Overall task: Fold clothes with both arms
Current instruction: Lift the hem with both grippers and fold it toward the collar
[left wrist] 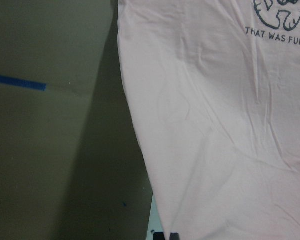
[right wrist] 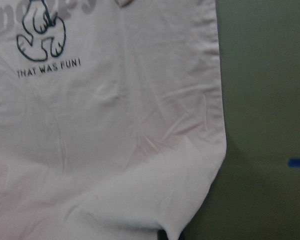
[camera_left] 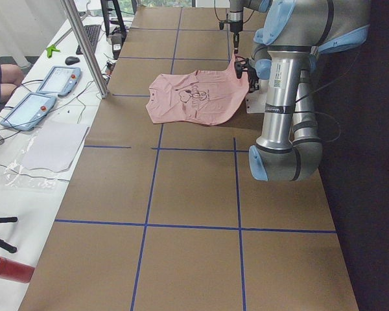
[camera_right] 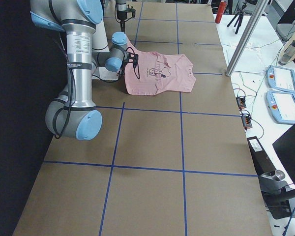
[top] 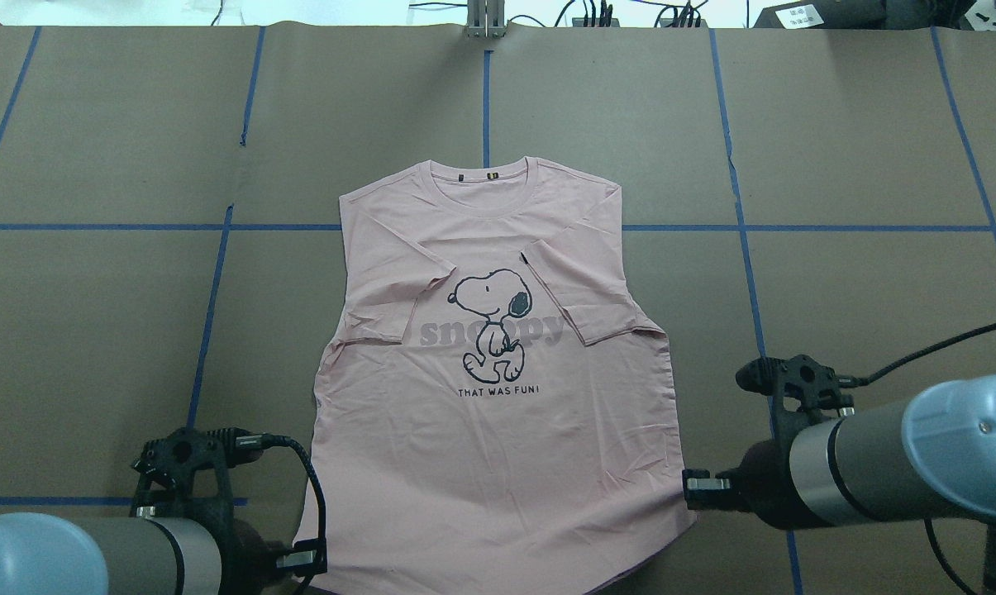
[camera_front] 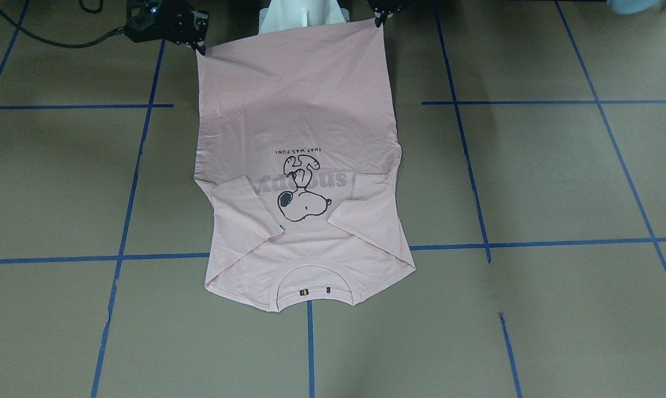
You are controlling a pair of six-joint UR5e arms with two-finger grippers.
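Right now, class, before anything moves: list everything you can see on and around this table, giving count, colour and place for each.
T-shirt: one, pale pink, dark dog print; mid-table, sleeves folded in, collar away from the robot.
Table: one, brown covering.
Tape lines: several, blue; a grid across the table.
Control tablets: two, pale blue-grey; white bench on the operators' side.
Pole: one, silver; upright at the table's far edge.
Cylinder: one, red; on that bench.
Pedestal base: one, white; between the arms.
Arms: two, grey, light-blue caps; left arm, right arm.
Grippers: two, black; left gripper and right gripper each pinch a hem corner.
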